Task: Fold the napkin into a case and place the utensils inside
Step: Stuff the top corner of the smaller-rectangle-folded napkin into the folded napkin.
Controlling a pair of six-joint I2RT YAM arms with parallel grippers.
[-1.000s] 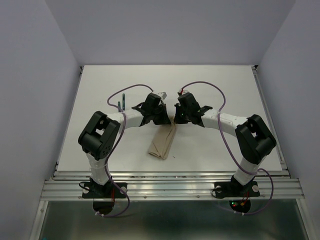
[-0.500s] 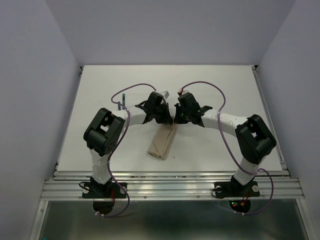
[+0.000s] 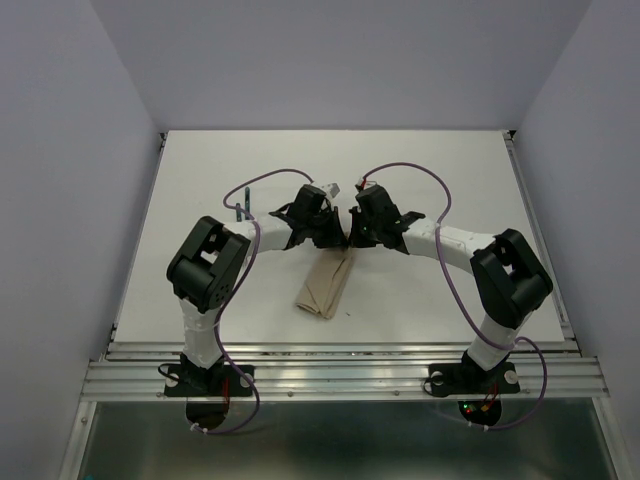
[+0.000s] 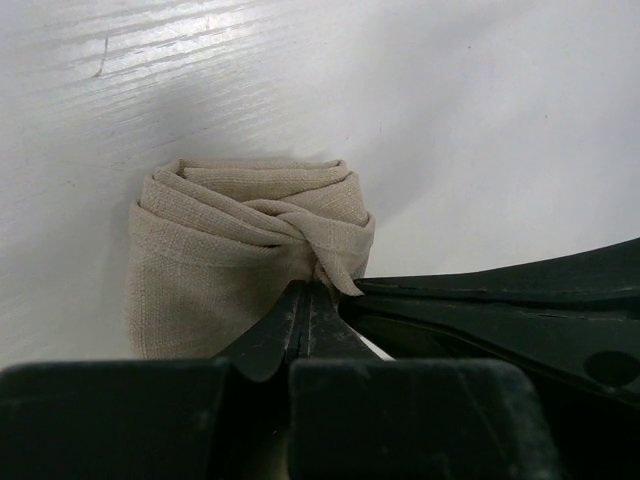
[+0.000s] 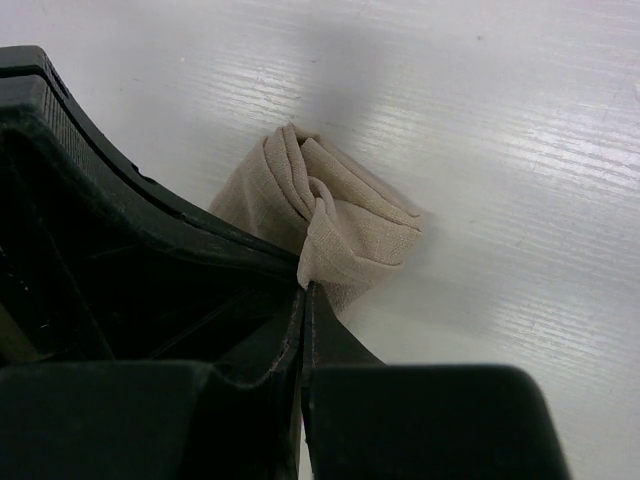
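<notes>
The beige napkin (image 3: 325, 285) lies folded into a narrow oblong case at the table's middle, its far end bunched and twisted. Both grippers meet at that far end. My left gripper (image 3: 335, 243) has its jaws pressed together, pinching a twisted fold of the napkin (image 4: 240, 250) at the tips (image 4: 308, 290). My right gripper (image 3: 350, 243) is likewise shut, with a fold of the napkin (image 5: 345, 215) caught at its tips (image 5: 305, 288). Utensils with dark green handles (image 3: 241, 209) lie on the table just behind the left arm's forearm, with its cable passing close by.
The right gripper's black finger (image 4: 520, 300) crosses the left wrist view close beside the cloth. The left gripper's body (image 5: 120, 200) fills the left of the right wrist view. The white table (image 3: 450, 170) stretches behind both arms, with purple walls round it.
The left arm's elbow shifted a little to the right and its wrist turned slightly, then held still. The napkin and the right arm have stayed in place.
</notes>
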